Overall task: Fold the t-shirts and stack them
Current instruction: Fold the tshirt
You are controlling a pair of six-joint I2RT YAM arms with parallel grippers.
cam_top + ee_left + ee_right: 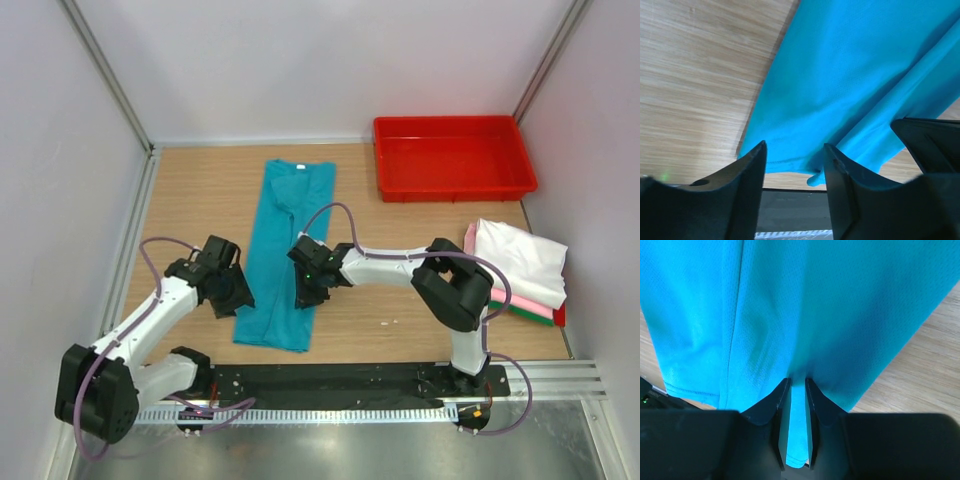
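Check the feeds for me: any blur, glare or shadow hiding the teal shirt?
Top external: even light, sharp, no glare, teal shirt plain to see. Left wrist: slightly soft, left fingers dark, a fold shadow crossing the shirt. Right wrist: weave crisp, right fingers black with no detail.

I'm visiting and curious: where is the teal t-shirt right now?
In the top view the teal t-shirt lies on the table, left of the red tray, its near end between the left arm and right arm.
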